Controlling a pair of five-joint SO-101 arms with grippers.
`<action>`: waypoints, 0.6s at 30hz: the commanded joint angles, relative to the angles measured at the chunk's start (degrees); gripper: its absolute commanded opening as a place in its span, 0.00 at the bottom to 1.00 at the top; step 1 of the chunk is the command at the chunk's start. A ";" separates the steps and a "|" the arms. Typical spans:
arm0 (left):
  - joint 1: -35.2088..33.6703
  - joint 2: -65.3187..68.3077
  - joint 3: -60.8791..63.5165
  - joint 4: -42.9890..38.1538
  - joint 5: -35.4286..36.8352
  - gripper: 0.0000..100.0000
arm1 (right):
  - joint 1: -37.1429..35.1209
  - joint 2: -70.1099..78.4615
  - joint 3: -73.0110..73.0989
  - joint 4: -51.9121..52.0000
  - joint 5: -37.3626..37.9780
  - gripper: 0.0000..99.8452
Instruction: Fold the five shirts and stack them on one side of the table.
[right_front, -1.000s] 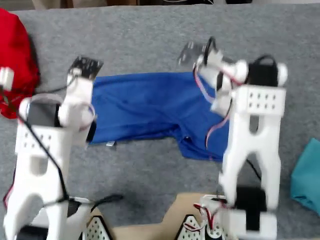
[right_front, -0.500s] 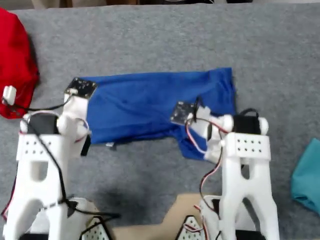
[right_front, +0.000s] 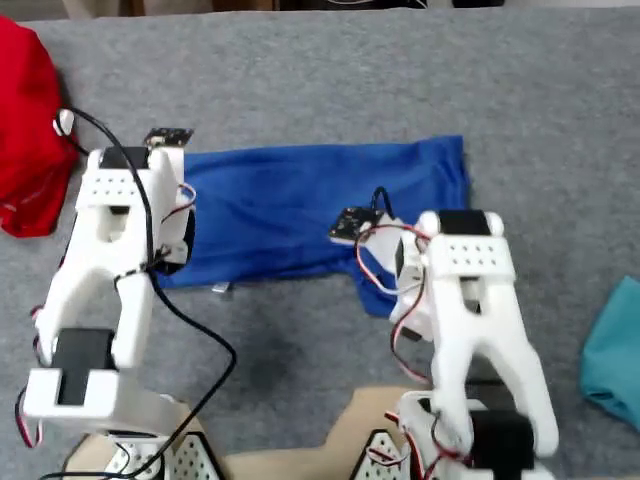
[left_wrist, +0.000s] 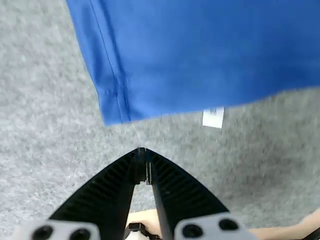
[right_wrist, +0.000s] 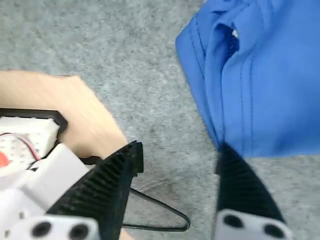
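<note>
While the blue shirt (right_front: 320, 205) lies flat mid-bench (right_front: 300, 70), long axis running left-right, both arms sit along its side toward the bench's near edge w/ nothing held. The left fingers (left_wrist: 115, 185) are closed & empty, tips just short of the shirt's near-left corner. The right fingers (right_wrist: 107, 185) are spread wide, one tip at the cloth's edge by the near-right corner, so the right arm looks nearer a grab, w/ a red shirt (right_front: 30, 130) at the left edge and a teal shirt (right_front: 615, 350) at the right.
</note>
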 joint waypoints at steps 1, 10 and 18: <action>2.55 1.54 -4.75 -0.44 1.32 0.02 | -1.45 4.26 -6.02 1.41 -1.05 0.30; 3.60 2.68 0.44 -5.80 1.05 0.02 | -1.98 15.34 -11.38 -1.85 -1.23 0.27; 3.52 2.77 0.97 -6.77 -0.97 0.02 | -6.90 18.07 -10.95 -3.87 -2.37 0.27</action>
